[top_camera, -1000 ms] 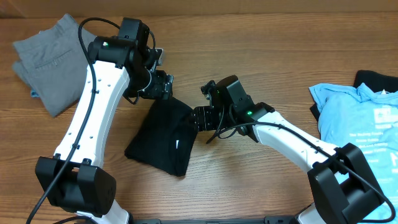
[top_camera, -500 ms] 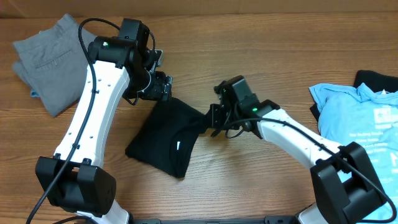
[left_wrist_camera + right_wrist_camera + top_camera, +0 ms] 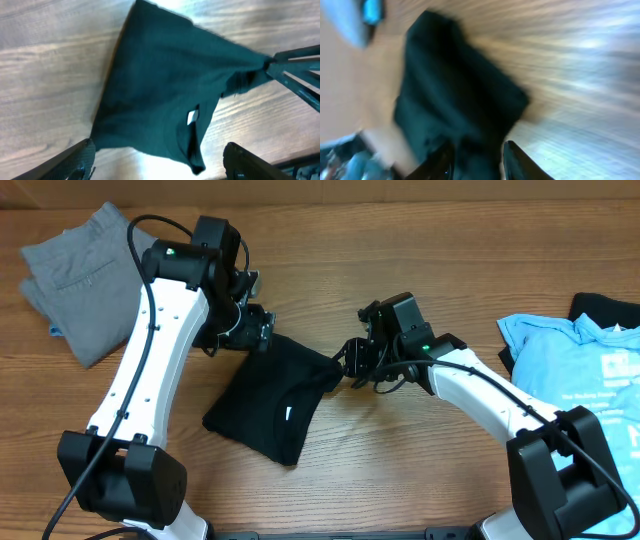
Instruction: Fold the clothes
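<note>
The black T-shirt [image 3: 262, 402] lies folded mid-table, its small white neck tag [image 3: 287, 413] showing. My right gripper [image 3: 349, 366] is closing on the shirt's right corner, which is drawn out into a taut point. In the right wrist view the black cloth [image 3: 455, 100] fills the space between the fingers of that gripper [image 3: 477, 161]. My left gripper [image 3: 258, 332] hovers at the shirt's far corner. In the left wrist view it [image 3: 160, 162] is wide open and empty, with the shirt [image 3: 170, 90] beyond its fingertips. The light-blue printed tee [image 3: 575, 385] lies at the right edge.
Grey trousers [image 3: 78, 275] with a back pocket lie folded at the far left. Another black garment [image 3: 605, 308] sticks out from under the light-blue tee at the far right. The table top [image 3: 420, 460] is wood.
My right gripper has moved right with the shirt's corner, pulling that side out into a point. My left gripper has shifted slightly toward the near side at the far corner.
</note>
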Motion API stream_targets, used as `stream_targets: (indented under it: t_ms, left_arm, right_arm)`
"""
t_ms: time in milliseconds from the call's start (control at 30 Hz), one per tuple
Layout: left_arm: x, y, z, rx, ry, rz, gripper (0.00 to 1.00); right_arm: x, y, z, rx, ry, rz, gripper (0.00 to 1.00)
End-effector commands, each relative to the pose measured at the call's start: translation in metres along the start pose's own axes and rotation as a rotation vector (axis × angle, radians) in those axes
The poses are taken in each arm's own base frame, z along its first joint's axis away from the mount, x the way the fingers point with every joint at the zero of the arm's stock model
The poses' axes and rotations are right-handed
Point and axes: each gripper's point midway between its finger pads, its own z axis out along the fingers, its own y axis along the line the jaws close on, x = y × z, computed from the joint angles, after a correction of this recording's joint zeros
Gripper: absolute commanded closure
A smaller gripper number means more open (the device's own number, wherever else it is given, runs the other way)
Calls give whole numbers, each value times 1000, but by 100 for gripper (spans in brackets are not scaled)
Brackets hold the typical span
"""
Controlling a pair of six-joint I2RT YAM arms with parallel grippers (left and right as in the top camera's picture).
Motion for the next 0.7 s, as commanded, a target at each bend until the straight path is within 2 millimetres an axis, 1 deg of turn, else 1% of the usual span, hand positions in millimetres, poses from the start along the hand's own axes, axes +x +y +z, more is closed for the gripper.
stream_targets:
  t_ms: [0,100,167,200,233,267,333,400,467,533,567,600,667]
  left_arm:
    - [14,5,16,-5,67,9,18]
    - [23,8,34,-3,104,4,24]
    - [24,2,49,50,108,32,31]
    - [23,-4,54,88,101,54,32]
    - [20,-10,62,133,81,78,31]
    - [17,-12,66,149,65,82,28]
    - [10,-16,72,174,31,96,23]
    - [3,-21,78,200,-5,128,22]
    - [0,-29,83,232,-27,173,20]
    - [2,-32,89,236,-27,200,20]
    - [4,-34,93,237,-22,211,20]
    - [6,-35,97,238,-14,219,20]
    - [12,-39,105,240,11,227,21]
  right_arm:
    - [22,45,-18,-201,105,-20,86]
    - [33,42,-18,-180,149,26,87]
    - [39,43,-16,-175,165,23,87]
    - [40,46,-14,-178,165,11,87]
    - [41,48,-10,-162,154,-10,86]
    - [41,47,-7,-136,144,-3,85]
    - [45,44,-2,-84,137,45,76]
    - [47,38,1,-36,130,72,77]
    - [43,24,1,43,94,93,76]
    - [32,12,-1,93,44,96,77]
    - [24,6,-4,110,13,91,82]
    - [18,3,-6,107,-4,68,85]
    - [7,-4,-11,108,-32,59,86]
